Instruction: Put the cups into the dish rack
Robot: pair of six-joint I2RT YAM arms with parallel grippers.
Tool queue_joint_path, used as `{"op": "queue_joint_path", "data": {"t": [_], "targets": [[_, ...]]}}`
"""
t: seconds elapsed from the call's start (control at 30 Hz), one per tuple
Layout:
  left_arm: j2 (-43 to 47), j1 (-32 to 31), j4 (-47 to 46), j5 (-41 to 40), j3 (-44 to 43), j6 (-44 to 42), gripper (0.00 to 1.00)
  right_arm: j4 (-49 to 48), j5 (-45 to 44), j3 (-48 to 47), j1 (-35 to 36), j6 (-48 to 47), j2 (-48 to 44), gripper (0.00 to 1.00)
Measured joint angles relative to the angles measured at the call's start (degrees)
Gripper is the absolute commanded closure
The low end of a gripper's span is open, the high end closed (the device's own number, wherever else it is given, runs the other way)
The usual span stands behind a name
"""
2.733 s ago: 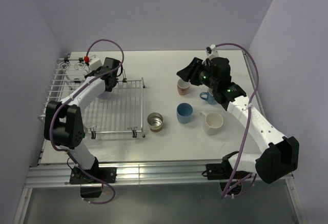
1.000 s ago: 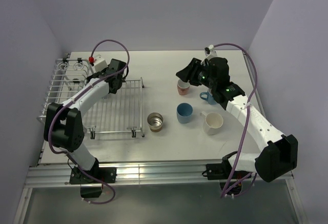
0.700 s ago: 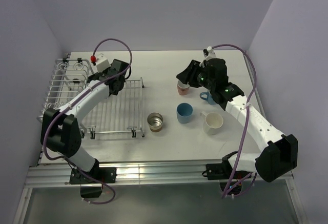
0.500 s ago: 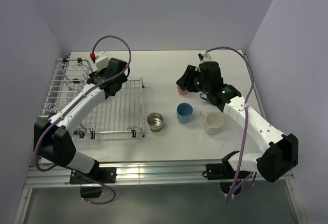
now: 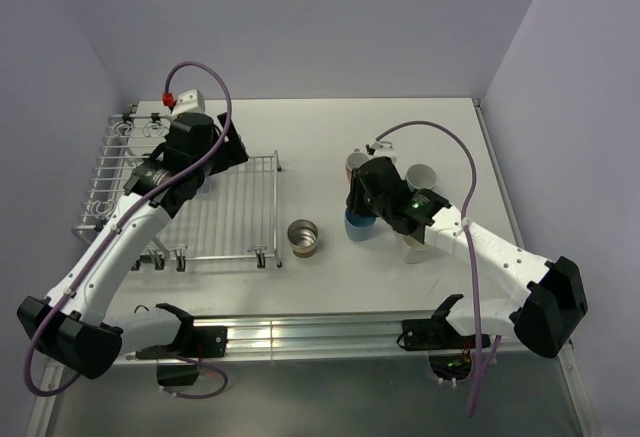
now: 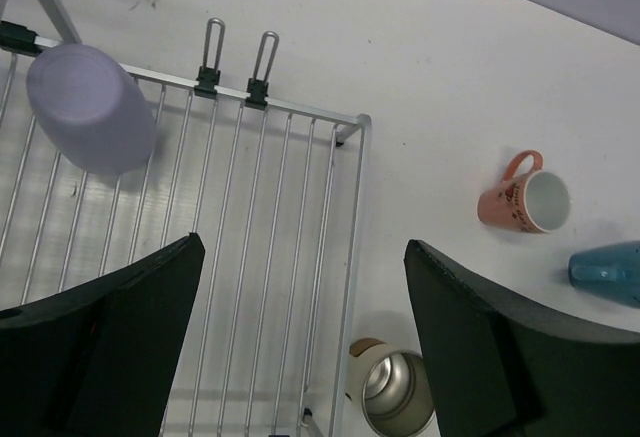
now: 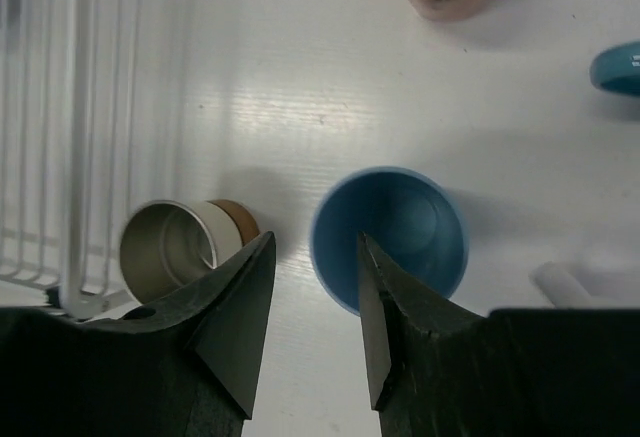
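The dish rack (image 5: 230, 227) (image 6: 340, 217) stands at the left, with the lavender cup (image 6: 90, 107) lying in its far part. High over the rack's right edge hangs my left gripper (image 5: 228, 154) (image 6: 300, 249), open and empty. My right gripper (image 5: 358, 202) (image 7: 315, 239) is low over the mid-blue cup (image 5: 360, 225) (image 7: 395, 237). It is open, with both fingers still above the cup's left rim. The steel cup (image 5: 303, 238) (image 7: 170, 252) (image 6: 395, 397) stands beside the rack. The salmon-pink cup (image 5: 357, 164) (image 6: 530, 200) and the light blue cup (image 5: 420, 174) (image 6: 610, 272) are further back.
The cream-white mug (image 5: 412, 247) is mostly hidden under my right arm; its handle (image 7: 560, 282) shows in the right wrist view. Upright wire loops (image 5: 135, 132) rise at the rack's far left. An aluminium rail (image 5: 300, 332) runs along the near table edge.
My left arm has lifted and drawn back from the lavender cup in the rack. My right arm has swung from above the salmon-pink cup down to the mid-blue cup, jaws narrowing.
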State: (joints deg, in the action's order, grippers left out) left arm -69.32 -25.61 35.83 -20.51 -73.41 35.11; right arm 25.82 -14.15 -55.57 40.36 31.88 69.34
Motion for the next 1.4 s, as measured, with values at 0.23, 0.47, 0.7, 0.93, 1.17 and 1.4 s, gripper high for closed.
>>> {"op": "queue_joint_path", "data": {"t": [0.23,0.47,0.7,0.93,1.17,1.4], "targets": [[1.0,0.0,-0.2,4.1,0.6,-1.6,0.11,0.7,-2.9,2.1,2.4,1.2,1.6,0.55],[1.0,0.0,-0.9,5.7,2.2,-2.1,0.11,0.3,-3.6,2.1,3.0,1.5,4.5,0.56],[1.0,0.0,-0.9,6.3,3.0,-2.1,0.11,-0.5,-3.8,2.4,3.1,1.7,7.5,0.56],[1.0,0.0,-1.2,6.4,3.9,-2.1,0.11,-2.6,-3.7,2.4,3.4,1.7,9.9,0.6],[1.0,0.0,-1.7,6.8,4.7,-2.1,0.11,-1.8,-3.9,2.4,3.7,1.7,11.9,0.6],[1.0,0.0,-1.7,6.8,4.8,-2.1,0.11,-0.6,-4.9,2.2,3.9,1.7,11.9,0.58]]}}
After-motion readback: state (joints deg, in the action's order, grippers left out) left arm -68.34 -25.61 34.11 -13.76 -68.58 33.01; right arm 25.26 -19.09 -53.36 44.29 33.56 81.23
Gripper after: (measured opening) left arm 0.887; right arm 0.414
